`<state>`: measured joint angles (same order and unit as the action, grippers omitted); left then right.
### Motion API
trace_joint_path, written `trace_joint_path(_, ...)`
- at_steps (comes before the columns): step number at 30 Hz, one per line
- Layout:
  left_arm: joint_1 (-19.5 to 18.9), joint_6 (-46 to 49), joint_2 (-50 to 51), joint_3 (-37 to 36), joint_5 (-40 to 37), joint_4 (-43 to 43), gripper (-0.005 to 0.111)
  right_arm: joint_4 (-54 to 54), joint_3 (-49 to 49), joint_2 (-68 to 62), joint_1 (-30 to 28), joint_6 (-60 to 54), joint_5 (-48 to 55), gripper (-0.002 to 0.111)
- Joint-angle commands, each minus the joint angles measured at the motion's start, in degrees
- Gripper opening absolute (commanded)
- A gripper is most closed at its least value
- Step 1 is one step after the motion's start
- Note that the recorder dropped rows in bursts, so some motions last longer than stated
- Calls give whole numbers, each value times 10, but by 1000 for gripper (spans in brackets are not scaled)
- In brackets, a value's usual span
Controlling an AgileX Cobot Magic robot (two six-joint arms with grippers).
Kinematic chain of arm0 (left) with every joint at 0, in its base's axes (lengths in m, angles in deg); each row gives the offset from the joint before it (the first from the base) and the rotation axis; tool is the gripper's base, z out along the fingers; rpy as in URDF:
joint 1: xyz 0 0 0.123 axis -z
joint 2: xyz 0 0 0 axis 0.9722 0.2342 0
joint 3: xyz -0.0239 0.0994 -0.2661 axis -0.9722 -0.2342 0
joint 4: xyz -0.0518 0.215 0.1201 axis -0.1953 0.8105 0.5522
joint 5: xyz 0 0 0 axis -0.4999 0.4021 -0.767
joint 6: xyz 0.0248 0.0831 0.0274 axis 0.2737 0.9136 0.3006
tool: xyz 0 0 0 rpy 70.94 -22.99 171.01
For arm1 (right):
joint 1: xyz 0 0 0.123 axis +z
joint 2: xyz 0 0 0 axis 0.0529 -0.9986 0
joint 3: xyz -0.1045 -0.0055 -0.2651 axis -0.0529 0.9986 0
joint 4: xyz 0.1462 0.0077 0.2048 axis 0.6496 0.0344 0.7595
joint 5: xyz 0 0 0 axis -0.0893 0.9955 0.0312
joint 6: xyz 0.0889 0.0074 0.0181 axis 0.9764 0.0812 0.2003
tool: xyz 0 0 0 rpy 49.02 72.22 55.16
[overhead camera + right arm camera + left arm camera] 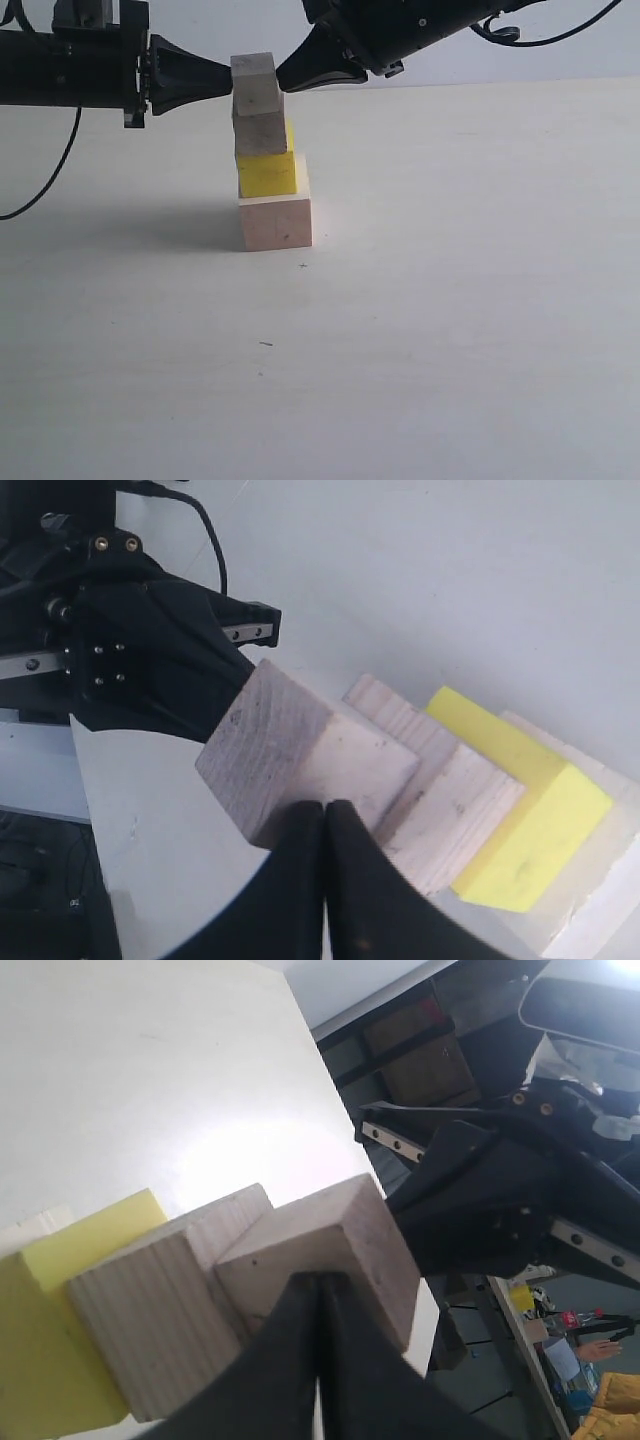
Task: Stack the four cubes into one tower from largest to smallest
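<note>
Four cubes stand as a tower left of centre in the exterior view. The largest pale wood cube [276, 222] is at the bottom, then the yellow cube [267, 172], a pale wood cube [261, 133] and a top wood cube [254, 85]. My left gripper [228, 75] is shut, its tip against the top cube's left side. My right gripper [281, 77] is shut too, its tip touching the right side. The left wrist view shows the shut left gripper [320, 1278] on the top cube [330, 1230]. The right wrist view shows the right gripper [325, 808] on that cube [300, 750].
The tower rests on a white table [450, 300] that stretches in front and to the right. A black cable [45, 185] hangs from the left arm at the left edge. Shelving and clutter [560, 1330] lie beyond the table in the left wrist view.
</note>
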<state>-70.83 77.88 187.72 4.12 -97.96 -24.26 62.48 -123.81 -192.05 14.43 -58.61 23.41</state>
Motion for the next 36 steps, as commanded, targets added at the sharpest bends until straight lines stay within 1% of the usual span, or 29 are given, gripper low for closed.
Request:
trace_joint_path(1, 0, 0, -6, 4, -10, -7, 0, -1, -4, -1, 0, 1, -1, 0)
trace_joint_path(7, 0, 0, -6, 4, -3, -7, 0, -45, -4, 19, -8, 27, -15, 0)
trace_joint_path(13, -35, -6, -9, 4, -10, -5, 0, -49, -4, 39, -29, 34, -18, 0)
trace_joint_path(14, -47, -6, -17, 4, -12, 3, 0, -49, -4, 41, -35, 34, -18, 0)
trace_joint_path(16, -60, -6, -31, 4, -8, 16, 0, -49, -4, 44, -41, 26, -29, 0)
trace_joint_path(18, -75, -6, -54, 4, 9, 38, 0, -53, -4, 50, -45, 14, -33, 0)
trace_joint_path(19, -85, -6, -72, 2, 27, 52, 0, -57, -4, 53, -45, 14, -42, 0)
trace_joint_path(20, -98, -5, -102, -19, 70, 61, 0, -66, 9, 69, -45, 14, -78, 0)
trace_joint_path(21, -105, 4, -123, -35, 95, 61, 0, -69, 22, 80, -45, 14, -105, 0)
trace_joint_path(22, -117, 24, -167, -66, 136, 60, 0, -72, 55, 104, -45, 8, -156, 0)
trace_joint_path(23, -123, 35, -190, -85, 159, 50, 0, -69, 79, 121, -45, -2, -188, 0)
trace_joint_path(24, -132, 64, -233, -118, 192, 26, 0, -52, 130, 156, -45, -32, -256, 0)
trace_joint_path(25, -137, 74, -258, -135, 206, 21, 0, -22, 161, 178, -45, -62, -294, 0)
trace_joint_path(26, -146, 88, -313, -166, 246, 18, 0, 69, 220, 230, -45, -156, -371, 0)
trace_joint_path(27, -151, 103, -363, -188, 305, 17, 0, 188, 263, 289, -45, -281, -411, 0)
trace_joint_path(28, -154, 110, -403, -196, 342, 18, 0, 242, 280, 319, -45, -359, -419, 0)
trace_joint_path(29, -155, 122, -460, -200, 398, 19, 0, 308, 289, 371, -45, -466, -419, 0)
trace_joint_path(31, -155, 122, -543, -193, 463, 19, 0, 347, 281, 443, -45, -559, -417, 0)
trace_joint_path(32, -155, 122, -567, -192, 480, 19, 0, 347, 278, 468, -45, -579, -422, 0)
trace_joint_path(33, -155, 124, -609, -189, 510, 28, 0, 347, 276, 511, -45, -596, -466, 0)
trace_joint_path(34, -155, 124, -631, -189, 523, 42, 0, 347, 276, 535, -45, -598, -498, 0)
trace_joint_path(35, -155, 124, -669, -191, 541, 60, 0, 347, 277, 580, -45, -598, -557, 0)
trace_joint_path(36, -155, 124, -708, -201, 563, 60, 0, 347, 283, 620, -45, -603, -579, 0)
